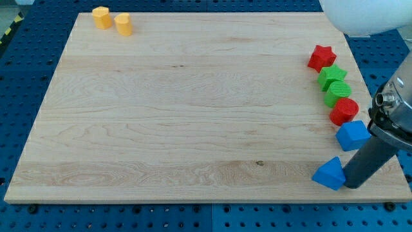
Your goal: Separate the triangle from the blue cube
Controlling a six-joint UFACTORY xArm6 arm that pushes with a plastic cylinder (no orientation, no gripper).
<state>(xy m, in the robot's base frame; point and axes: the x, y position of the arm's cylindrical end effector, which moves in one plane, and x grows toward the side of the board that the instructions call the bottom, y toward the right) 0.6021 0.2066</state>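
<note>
A blue triangle block [329, 174] lies near the board's bottom right corner. A blue cube [353, 135] sits just above and to the right of it, with a small gap between them. My tip [353, 185] rests on the board right beside the triangle's right side, below the cube; the dark rod rises up and to the right from there.
Along the right edge above the cube stand a red cylinder [344, 111], a green block [338, 94], a green star [331, 77] and a red star [321, 57]. Two yellow blocks [101, 16] [123, 24] sit at the top left. The wooden board [193, 109] lies on a blue perforated table.
</note>
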